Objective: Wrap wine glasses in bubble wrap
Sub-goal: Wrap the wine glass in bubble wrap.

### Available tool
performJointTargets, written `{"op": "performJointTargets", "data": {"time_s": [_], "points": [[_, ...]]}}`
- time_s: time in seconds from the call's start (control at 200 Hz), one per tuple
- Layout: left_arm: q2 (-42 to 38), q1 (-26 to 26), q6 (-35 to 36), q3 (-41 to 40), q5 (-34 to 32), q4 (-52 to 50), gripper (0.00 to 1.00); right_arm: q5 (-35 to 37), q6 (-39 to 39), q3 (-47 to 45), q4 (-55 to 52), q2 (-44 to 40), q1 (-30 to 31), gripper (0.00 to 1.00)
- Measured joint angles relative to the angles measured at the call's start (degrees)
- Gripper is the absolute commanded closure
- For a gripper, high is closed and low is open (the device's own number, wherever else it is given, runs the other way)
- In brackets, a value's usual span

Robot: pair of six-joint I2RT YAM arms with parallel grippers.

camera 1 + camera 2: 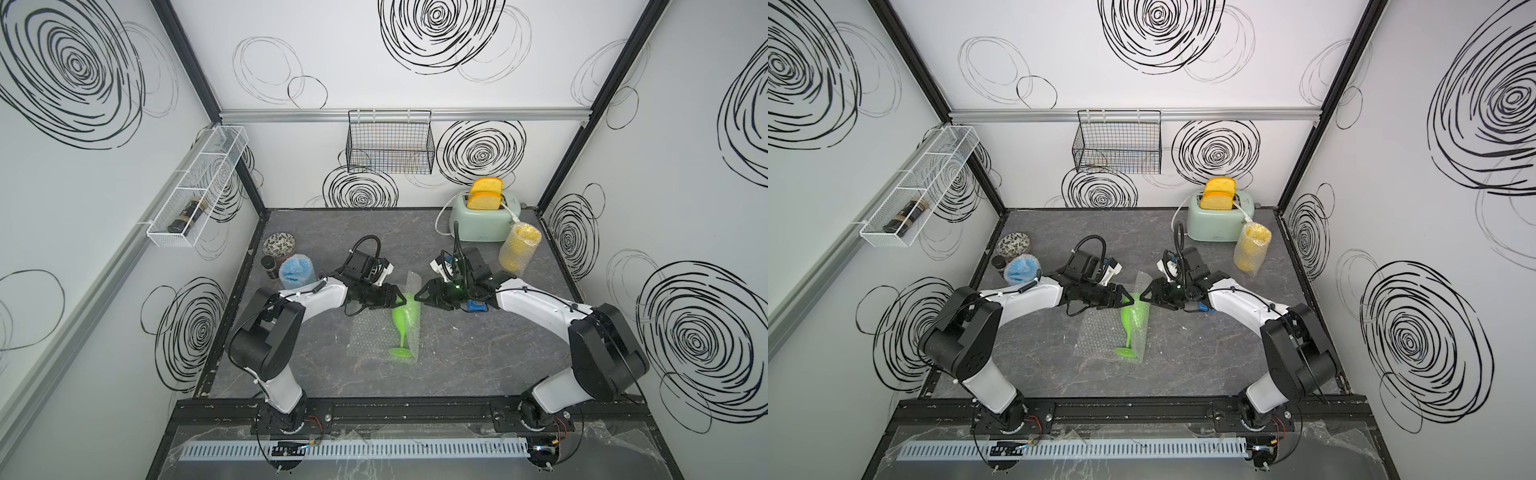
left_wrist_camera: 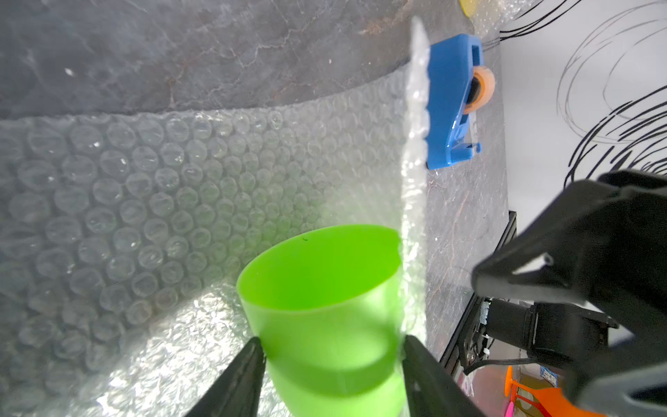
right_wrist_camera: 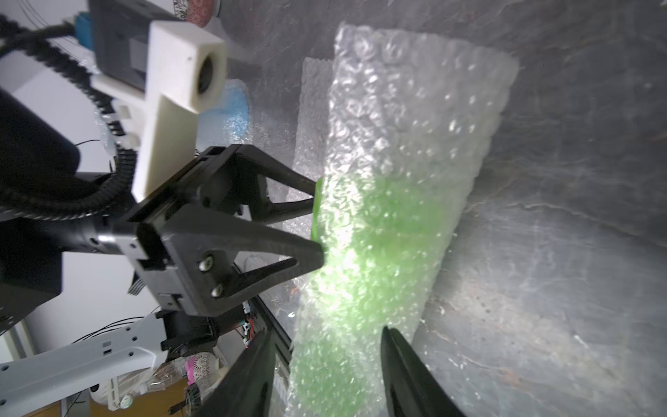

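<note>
In both top views a green wine glass [image 1: 400, 332] [image 1: 1127, 332] lies on its side on a clear sheet of bubble wrap [image 1: 368, 332] [image 1: 1094, 332] mid-table, foot toward the front. One edge of the sheet is folded up over its bowl [image 3: 379, 252]. My left gripper [image 1: 398, 300] [image 1: 1128, 300] [image 2: 332, 346] is part open around the bowl near the rim [image 2: 321, 281], a finger on each side. My right gripper [image 1: 418, 296] [image 1: 1143, 297] [image 3: 326, 330] stands open, its jaws just right of the raised flap [image 3: 415, 126]. A wrapped blue glass [image 1: 296, 272] stands left, a wrapped yellow one [image 1: 519, 249] right.
A blue tape dispenser [image 2: 451, 101] [image 1: 476, 306] sits under my right wrist. A mint toaster [image 1: 482, 222] with bread stands at the back right. A patterned bowl [image 1: 279, 244] and a dark jar [image 1: 269, 266] are at the back left beside the blue bundle.
</note>
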Motion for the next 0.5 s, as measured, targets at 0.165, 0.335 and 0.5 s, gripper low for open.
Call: {"op": "performJointTargets", "data": {"time_s": [0.165, 0.335, 0.5], "points": [[-0.1, 0.0, 0.4, 0.0, 0.2, 0.0, 0.40, 0.1, 1.1, 0.3, 0.5, 5.0, 0.0, 0.28], [-0.1, 0.0, 0.5, 0.0, 0.3, 0.1, 0.42, -0.2, 1.8, 1.5, 1.4, 7.8, 0.0, 0.27], [-0.1, 0.0, 0.7, 0.0, 0.5, 0.2, 0.46, -0.6, 2.3, 2.8, 2.7, 8.5, 0.0, 0.27]]}}
